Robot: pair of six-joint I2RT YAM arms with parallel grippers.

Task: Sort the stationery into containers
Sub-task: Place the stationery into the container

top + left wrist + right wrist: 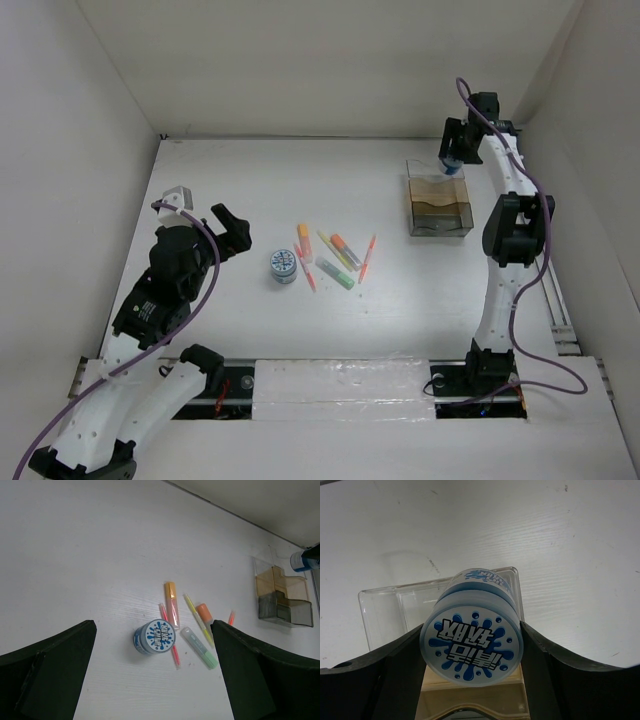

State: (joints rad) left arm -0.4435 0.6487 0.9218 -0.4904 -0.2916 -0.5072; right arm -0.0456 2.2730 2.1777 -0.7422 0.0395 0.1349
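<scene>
A round blue-and-white tub (pixel 470 630) is clamped between the fingers of my right gripper (pixel 471 652), lid toward the camera, just above the clear organizer box (pixel 385 610) and its tan compartment (pixel 475 695). From above, that gripper (pixel 452 160) hovers at the far end of the box (pixel 438 203). A second tub (pixel 154 636) stands on the table beside several loose pens and markers: an orange highlighter (pixel 171 602), a pink pen (pixel 169 635), a green marker (pixel 200 647) and a yellow pen (pixel 197 620). My left gripper (pixel 152 627) is open and empty above them.
White walls close in the table on three sides. A metal rail (pixel 340 385) runs along the near edge between the arm bases. A thin orange pen (pixel 367 258) lies at the right of the pen cluster.
</scene>
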